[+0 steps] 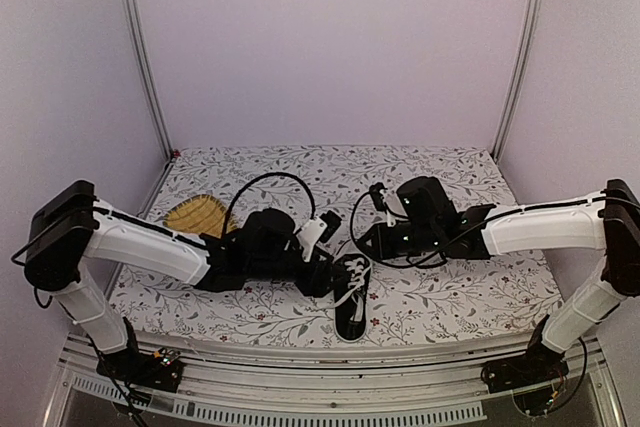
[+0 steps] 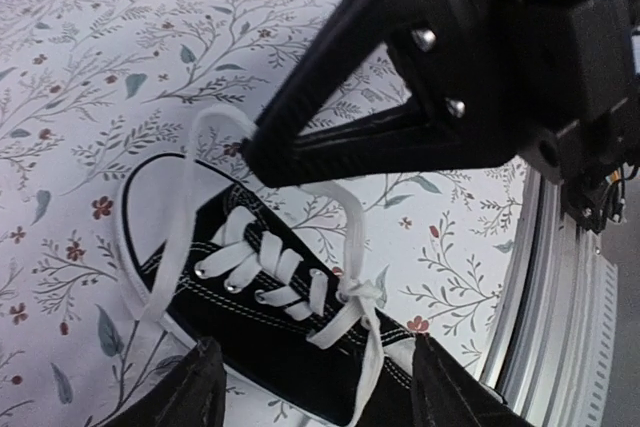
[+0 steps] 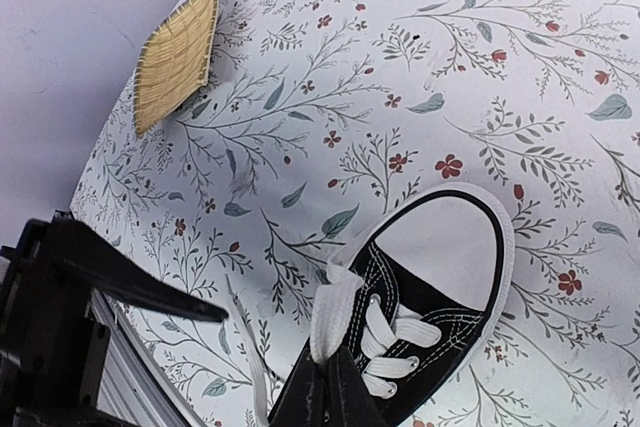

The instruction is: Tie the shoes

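Wrist views, unlike overhead, show right pincer (image 3: 325,365) gripping lace (image 3: 331,309)

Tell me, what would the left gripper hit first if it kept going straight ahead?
Most likely the sneaker, at its laced top, just ahead of the open left gripper, though depth is unclear.

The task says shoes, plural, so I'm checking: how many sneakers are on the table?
1. The black sneaker lies at the middle of the table's front edge, its lace pinched in the right gripper. No second one shows, though part of the tabletop is hidden.
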Robot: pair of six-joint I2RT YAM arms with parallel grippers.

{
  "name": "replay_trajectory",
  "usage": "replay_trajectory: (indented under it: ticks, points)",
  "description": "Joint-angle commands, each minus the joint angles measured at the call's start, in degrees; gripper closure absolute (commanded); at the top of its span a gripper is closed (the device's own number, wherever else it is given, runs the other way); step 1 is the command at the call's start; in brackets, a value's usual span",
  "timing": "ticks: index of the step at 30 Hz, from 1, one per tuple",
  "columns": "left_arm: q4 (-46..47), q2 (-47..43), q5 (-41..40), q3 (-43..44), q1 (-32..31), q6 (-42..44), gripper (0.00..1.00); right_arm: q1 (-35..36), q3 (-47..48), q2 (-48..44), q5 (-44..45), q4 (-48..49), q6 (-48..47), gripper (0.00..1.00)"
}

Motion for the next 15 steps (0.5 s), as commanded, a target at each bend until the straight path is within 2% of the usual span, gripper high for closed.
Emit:
replay_trajectory:
  ticks: [1,7,12,15]
  points:
    - [4.65,5.57,5.48,1.79,-1.10,-4.66,0.39,-0.12,-0.46,-1.04,1.38,-0.65,3.18,0.98]
    - [3.81,11.30,6.55,5.84,-1.73,-4.93,0.40,-0.07,-0.43,-0.74,1.18,-0.28,3.26,0.98]
    - [1.54,13.08,6.32,6.71,-2.19,-4.71,0.55,-0.09,-0.87,-1.44,1.26,-0.19,3.20,0.98]
    - [1.01,12.83,5.58,6.37,-2.63,-4.64,0.71,-0.08,-1.32,-1.79,1.57,-0.06,3.13,0.98]
